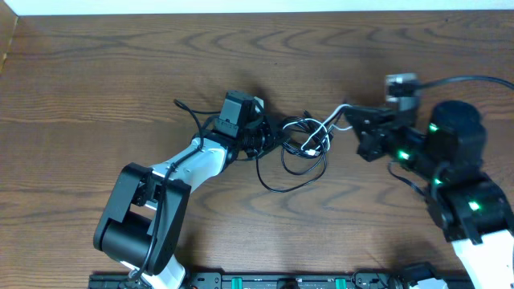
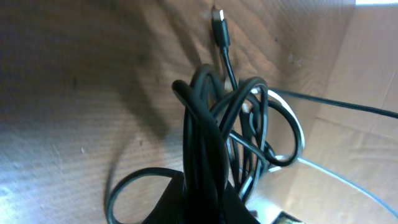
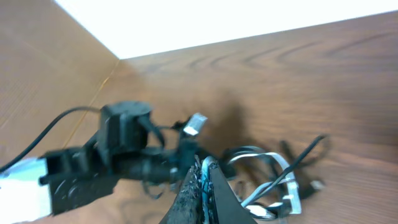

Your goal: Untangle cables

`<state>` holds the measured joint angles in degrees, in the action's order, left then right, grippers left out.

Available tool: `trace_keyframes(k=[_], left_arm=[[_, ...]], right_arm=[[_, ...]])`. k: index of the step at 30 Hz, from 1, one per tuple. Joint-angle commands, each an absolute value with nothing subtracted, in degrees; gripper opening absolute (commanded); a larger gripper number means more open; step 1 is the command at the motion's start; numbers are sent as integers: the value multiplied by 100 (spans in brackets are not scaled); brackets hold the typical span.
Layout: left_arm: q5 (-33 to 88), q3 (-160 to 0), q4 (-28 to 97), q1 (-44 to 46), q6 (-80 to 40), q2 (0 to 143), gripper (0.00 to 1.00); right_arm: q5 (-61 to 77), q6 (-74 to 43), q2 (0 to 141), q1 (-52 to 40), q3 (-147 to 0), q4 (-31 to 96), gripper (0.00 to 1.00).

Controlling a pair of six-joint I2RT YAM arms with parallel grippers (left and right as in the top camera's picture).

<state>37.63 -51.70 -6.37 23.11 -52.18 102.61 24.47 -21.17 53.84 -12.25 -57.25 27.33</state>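
Mid-counter [image 1: 96, 80], cables [image 1: 303, 143] bunched between left jaws clenched on the black loops and right jaws clenched on the strands' far end; risk: pulling apart likely cinches the knot, or thin cord slips free.

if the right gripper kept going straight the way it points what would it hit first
Most likely the bare table top beyond the cables, looped just ahead of the right gripper; behind them sits the left gripper. Depth is unclear, but it could skim over the loops.
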Motion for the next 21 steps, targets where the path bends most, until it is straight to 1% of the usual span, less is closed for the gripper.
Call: trace_keyframes(k=[1, 3, 8, 10, 13, 14, 16, 18, 21], left_arm=[[3485, -5148, -620, 2255, -4252, 10318, 8], [3487, -5148, -635, 2257, -4025, 10318, 8], [3511, -5148, -768, 2257, -3983, 10318, 8], [3712, -5148, -943, 2257, -3986, 10318, 8], [4150, -5148, -1284, 2257, -3983, 10318, 8], [4248, -5148, -1393, 2257, -3986, 10318, 8], [4362, -5148, -1546, 2257, -3979, 10318, 8], [4499, -5148, -1584, 2257, -3824, 10318, 8], [4871, -5148, -1588, 2257, -3422, 10318, 8]], right_arm=[[2023, -2005, 4893, -843, -5749, 2816, 1], [1959, -2008, 4654, -652, -5749, 2910, 1], [1824, -2005, 4246, -432, -5749, 3085, 1], [1619, -2005, 4174, -416, -5749, 3162, 1], [1667, -2010, 4180, -421, -5747, 3356, 1], [1758, -2010, 4204, -421, -5747, 3461, 4], [2150, -2003, 4344, -421, -5728, 3889, 15], [2460, -1925, 4521, -423, -5690, 4200, 18], [3173, -1459, 4845, -471, -5559, 4397, 21]])
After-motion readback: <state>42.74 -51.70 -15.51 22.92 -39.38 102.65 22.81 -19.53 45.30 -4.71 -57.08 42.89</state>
